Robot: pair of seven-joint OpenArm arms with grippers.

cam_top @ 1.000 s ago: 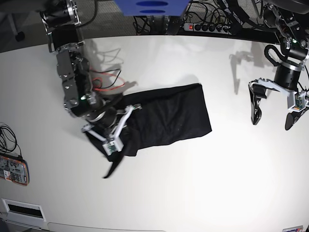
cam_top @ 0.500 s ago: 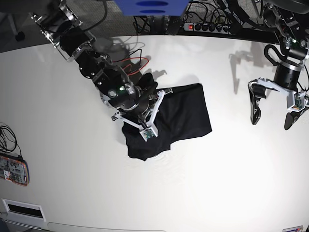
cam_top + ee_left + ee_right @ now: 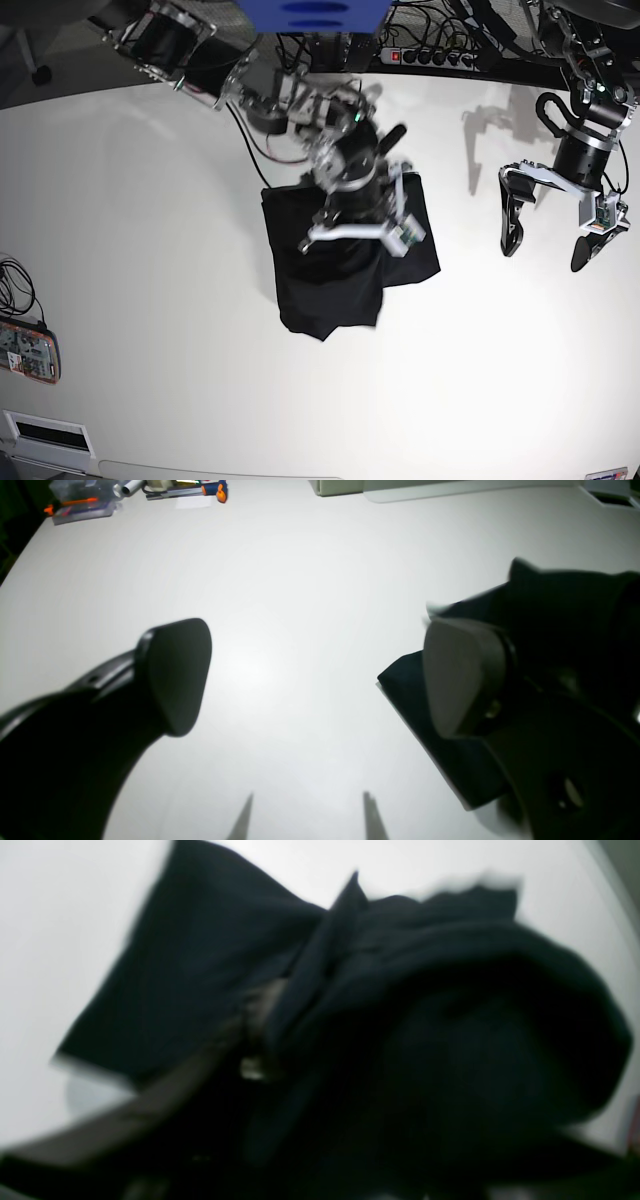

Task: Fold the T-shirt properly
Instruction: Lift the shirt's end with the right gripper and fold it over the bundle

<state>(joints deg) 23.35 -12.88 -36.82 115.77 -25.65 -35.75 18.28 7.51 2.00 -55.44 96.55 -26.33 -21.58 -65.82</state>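
The black T-shirt [image 3: 325,290] lies crumpled in the middle of the white table [image 3: 150,200]. My right gripper [image 3: 356,236] hangs over its upper right part and is opening around a bunch of the fabric, which drapes below it. In the blurred right wrist view the black cloth [image 3: 200,965] folds over one finger [image 3: 260,1005]. My left gripper [image 3: 545,250] is open and empty, above bare table to the right of the shirt. In the left wrist view its fingers [image 3: 175,675] stand wide apart, and a corner of the shirt [image 3: 450,760] shows behind the right one.
A power strip [image 3: 430,57] and cables lie along the back edge, with a blue object [image 3: 310,12] above. A small device [image 3: 25,350] sits at the left edge and a white box [image 3: 45,432] at the front left. Tools [image 3: 185,487] lie at the far side.
My right arm has swung from the shirt's left side over to its right, carrying the held fabric across. The shirt is now bunched narrower. My left gripper has shifted slightly left.
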